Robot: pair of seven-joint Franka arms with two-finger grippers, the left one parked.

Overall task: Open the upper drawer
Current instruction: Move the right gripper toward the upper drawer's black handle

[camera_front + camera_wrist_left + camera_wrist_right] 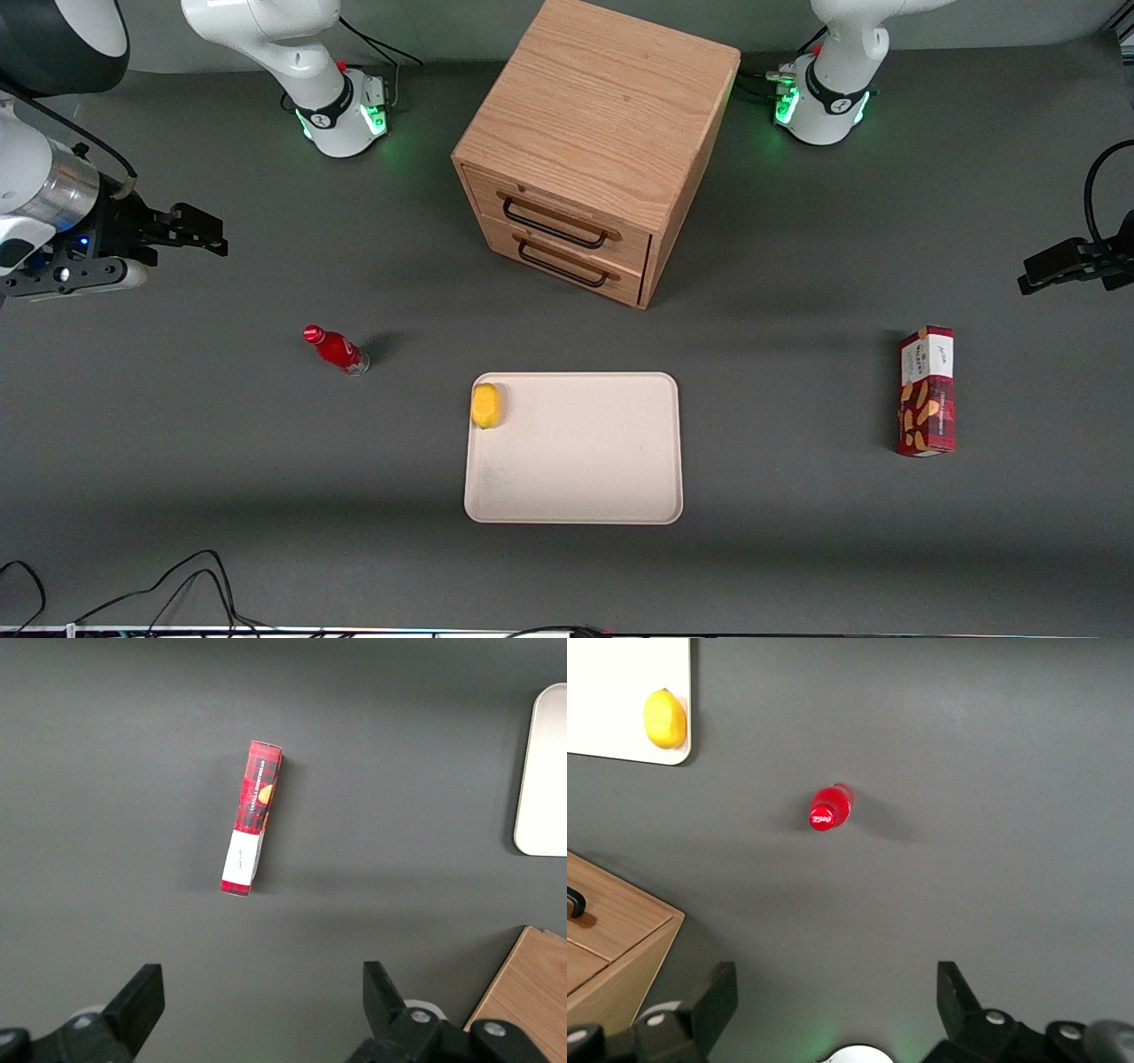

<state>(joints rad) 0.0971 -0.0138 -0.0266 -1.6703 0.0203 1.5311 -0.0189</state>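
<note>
The oak cabinet (602, 97) stands in the middle of the table, its front turned toward the front camera. Its upper drawer (576, 211) is shut flush, with a black wire handle (554, 224) across it. The matching lower drawer (567, 263) is shut too. My gripper (209, 236) hangs above the table toward the working arm's end, well apart from the cabinet, open with nothing between its fingers (713, 997). In the right wrist view it (833, 992) looks down on a red bottle on the table, with a corner of the cabinet (616, 939) beside it.
A red bottle (337, 350) (830, 808) stands between my gripper and a beige tray (576, 478). A lemon (485, 405) (664, 718) lies in the tray's corner. A red snack box (927, 390) (252, 817) lies toward the parked arm's end. Cables (177, 585) trail along the near edge.
</note>
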